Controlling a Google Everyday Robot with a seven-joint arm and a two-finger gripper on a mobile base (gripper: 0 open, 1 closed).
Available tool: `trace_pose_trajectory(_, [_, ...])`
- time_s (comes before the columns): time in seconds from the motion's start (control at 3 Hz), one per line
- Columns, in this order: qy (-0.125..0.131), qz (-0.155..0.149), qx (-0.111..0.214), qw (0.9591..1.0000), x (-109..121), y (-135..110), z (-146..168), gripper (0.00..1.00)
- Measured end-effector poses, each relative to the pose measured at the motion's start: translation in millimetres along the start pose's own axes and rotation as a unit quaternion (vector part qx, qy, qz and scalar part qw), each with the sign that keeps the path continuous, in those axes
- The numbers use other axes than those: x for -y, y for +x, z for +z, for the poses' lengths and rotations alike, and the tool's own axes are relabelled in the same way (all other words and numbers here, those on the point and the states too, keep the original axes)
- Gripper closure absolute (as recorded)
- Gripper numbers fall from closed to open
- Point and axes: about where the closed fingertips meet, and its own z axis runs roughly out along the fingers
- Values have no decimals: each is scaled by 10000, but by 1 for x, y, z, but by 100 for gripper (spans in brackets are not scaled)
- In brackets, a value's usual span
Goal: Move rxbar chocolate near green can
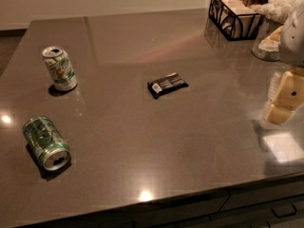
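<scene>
Rxbar chocolate point(167, 84) lay flat near the middle of the counter point(190, 141). A wire basket point(224, 14) stood at the far right. The gripper point(281, 103) hung by the right edge, spread wide open. The green can point(46, 141) lay on its side front left, well apart from the bar, a paler can point(59, 69) upright behind it.
</scene>
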Motion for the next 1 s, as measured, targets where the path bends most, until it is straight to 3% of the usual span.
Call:
trace_pose_trajectory(0.33, [14,-8,2,10000,0,-1,-1,0])
trace_pose_trajectory(0.67, [-64,-319,15,9995,14,-17,13,0])
trace_pose_trajectory(1.0, [-213,-804,133,9964,36,-46,39,0])
